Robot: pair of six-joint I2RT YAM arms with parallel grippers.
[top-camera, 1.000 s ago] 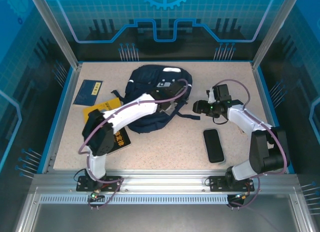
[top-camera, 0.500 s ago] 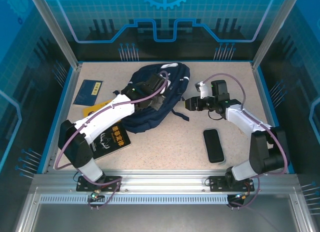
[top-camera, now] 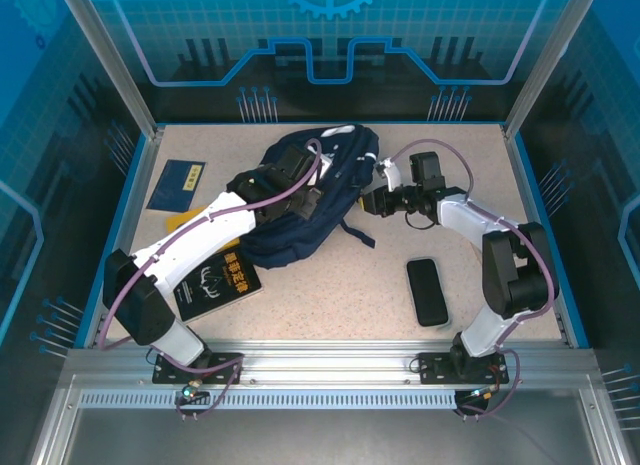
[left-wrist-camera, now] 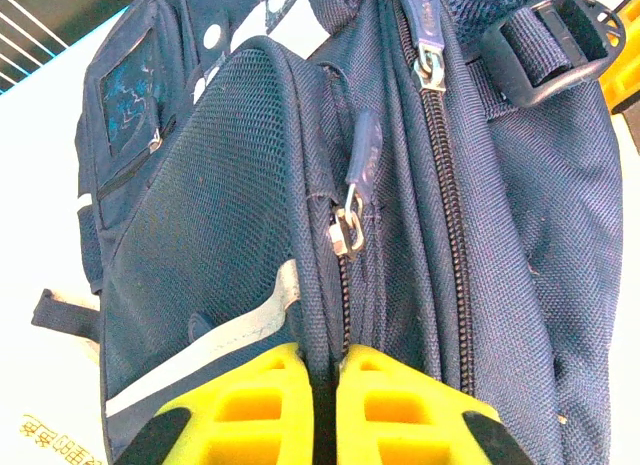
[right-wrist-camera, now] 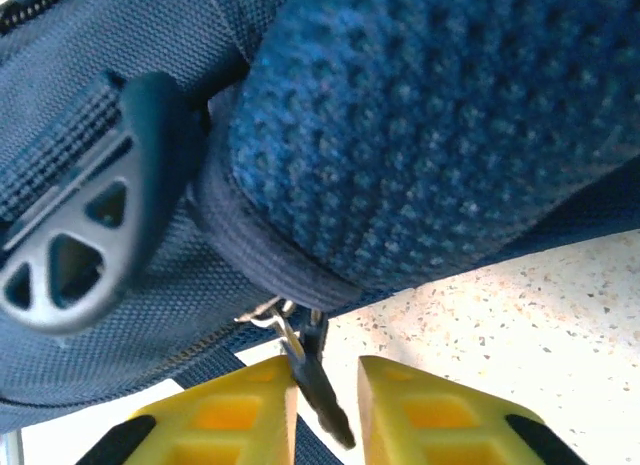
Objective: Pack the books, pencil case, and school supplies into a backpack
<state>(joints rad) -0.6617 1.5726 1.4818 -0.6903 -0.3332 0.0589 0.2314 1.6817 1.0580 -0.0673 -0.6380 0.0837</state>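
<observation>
The navy backpack (top-camera: 345,160) stands bunched up at the middle back of the table. My left gripper (top-camera: 303,197) is shut on a fold of its fabric beside a zipper (left-wrist-camera: 350,230), its yellow fingers (left-wrist-camera: 260,395) pressed together on the cloth. At the bag's right edge, my right gripper (top-camera: 371,202) is open a narrow way. A dark zipper pull (right-wrist-camera: 322,385) hangs between its fingers, against the left one. The navy book (top-camera: 177,185), the yellow book (top-camera: 185,222) and the black book (top-camera: 222,278) lie to the left.
A flat black oblong case (top-camera: 427,291) lies on the table at the right front. A dark strap (top-camera: 358,233) trails from the bag toward the middle. A black buckle (right-wrist-camera: 80,245) sits just left of my right fingers. Blue walls edge the table.
The left arm has pulled left and back with the bag's fabric, bunching the backpack upward. My right gripper has moved left to the bag's edge and its jaws have narrowed around the zipper pull.
</observation>
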